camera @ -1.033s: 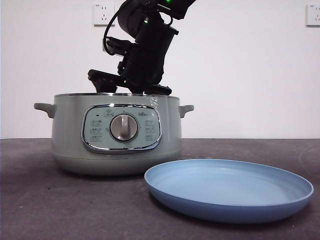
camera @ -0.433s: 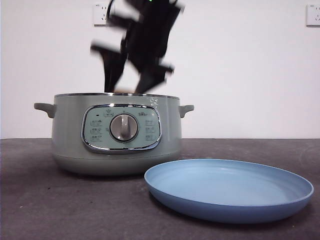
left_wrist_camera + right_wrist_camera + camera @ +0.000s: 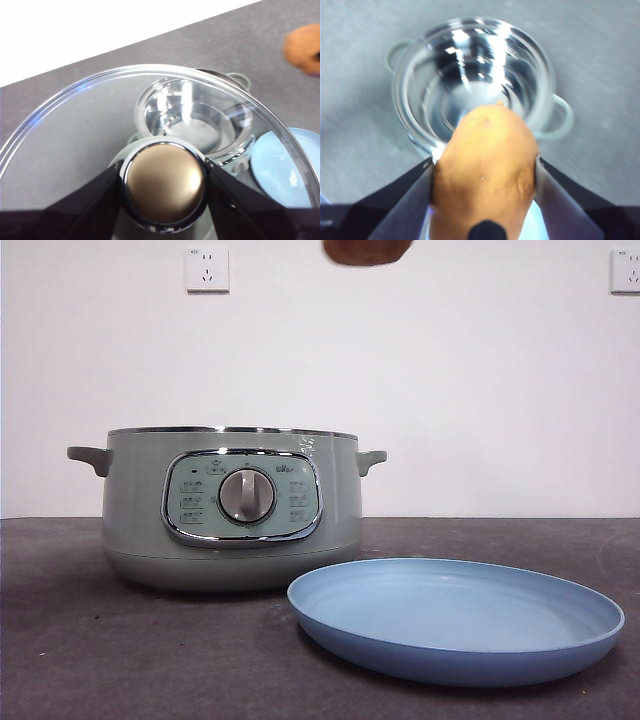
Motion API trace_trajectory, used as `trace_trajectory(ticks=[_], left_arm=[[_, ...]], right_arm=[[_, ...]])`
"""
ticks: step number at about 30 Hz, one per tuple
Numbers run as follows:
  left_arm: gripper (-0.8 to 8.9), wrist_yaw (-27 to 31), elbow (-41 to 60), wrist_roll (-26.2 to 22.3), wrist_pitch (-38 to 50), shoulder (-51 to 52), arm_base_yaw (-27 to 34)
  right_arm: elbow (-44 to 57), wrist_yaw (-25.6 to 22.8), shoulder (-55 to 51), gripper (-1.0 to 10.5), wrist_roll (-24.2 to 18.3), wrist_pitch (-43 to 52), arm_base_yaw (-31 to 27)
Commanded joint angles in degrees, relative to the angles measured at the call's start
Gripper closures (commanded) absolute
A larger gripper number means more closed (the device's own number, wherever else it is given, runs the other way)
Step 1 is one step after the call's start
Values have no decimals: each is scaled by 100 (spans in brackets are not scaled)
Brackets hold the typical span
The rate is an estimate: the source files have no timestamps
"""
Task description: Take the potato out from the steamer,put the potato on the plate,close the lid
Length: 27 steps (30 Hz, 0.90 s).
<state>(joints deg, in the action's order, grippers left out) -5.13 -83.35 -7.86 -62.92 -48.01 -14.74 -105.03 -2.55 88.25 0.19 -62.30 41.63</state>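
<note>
The pale green steamer (image 3: 232, 508) stands open at the left of the table. Its shiny bowl (image 3: 475, 80) holds nothing. My right gripper (image 3: 485, 165) is shut on the orange-brown potato (image 3: 487, 170) and holds it high above the steamer. In the front view only the potato's underside (image 3: 367, 250) shows at the top edge. My left gripper (image 3: 164, 180) is shut on the knob (image 3: 165, 192) of the glass lid (image 3: 75, 130) and holds it in the air. The steamer (image 3: 195, 117) shows through the glass. The light blue plate (image 3: 455, 618) lies empty in front of the steamer, to its right.
The table top (image 3: 90, 650) is dark grey. A white wall with two sockets (image 3: 207, 268) stands behind it. The plate's rim (image 3: 300, 602) lies close to the steamer's base.
The right gripper rose out of the steamer with the potato and left the front view at the top. Only the potato's underside still shows. The steamer and the plate have not moved.
</note>
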Motion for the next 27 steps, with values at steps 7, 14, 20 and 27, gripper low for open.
trace_trajectory(ticks=[7,14,20,27], left_arm=[[822,-361,-44,28,299,52,7],[822,-433,-44,31,348,-24,7],[822,-442,-44,31,328,-72,7],[823,-452,-44,31,424,-133,7]], right_arm=[[2352,-70,-1069,966,356,807,0],[4492,-39,-1558,966,494,2011,0],[5788,142,-1456,966,678,3486,0],[6358,109,-999,966,704,4435,-31]])
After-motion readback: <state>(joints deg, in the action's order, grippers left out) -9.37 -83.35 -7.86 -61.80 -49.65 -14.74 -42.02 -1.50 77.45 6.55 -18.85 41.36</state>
